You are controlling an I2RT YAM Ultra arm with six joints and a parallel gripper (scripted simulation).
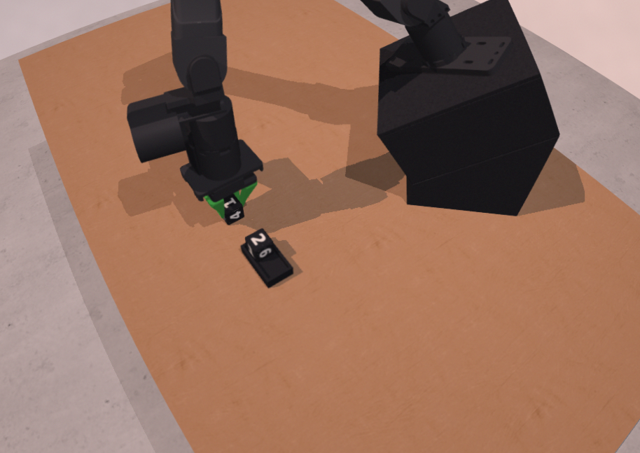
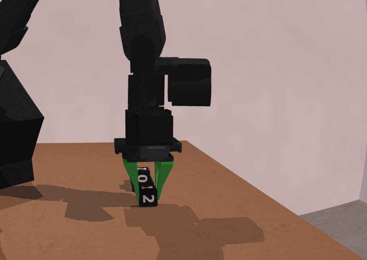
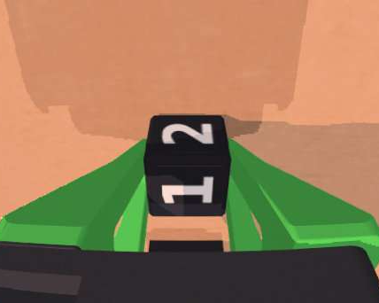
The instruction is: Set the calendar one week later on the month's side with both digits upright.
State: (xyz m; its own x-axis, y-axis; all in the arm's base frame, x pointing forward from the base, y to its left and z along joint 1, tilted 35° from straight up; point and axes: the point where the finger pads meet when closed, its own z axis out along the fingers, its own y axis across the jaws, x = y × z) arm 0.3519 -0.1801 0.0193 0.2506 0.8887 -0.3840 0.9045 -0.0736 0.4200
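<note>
My gripper has green fingers, points straight down and is shut on a black date cube. In the top view this cube shows 1 on top and 4 on its side. It shows 2 and 1 in the wrist view and in the exterior view. It sits at table level, and I cannot tell whether it touches. The black tray lies flat a short way in front of the gripper. The second cube stands in the tray's end nearest the gripper, with 2 on top and 6 on its side. The tray's other half is empty.
The arm's large black base block stands at the back right of the brown table top. The table's far edge runs well behind the gripper in the exterior view.
</note>
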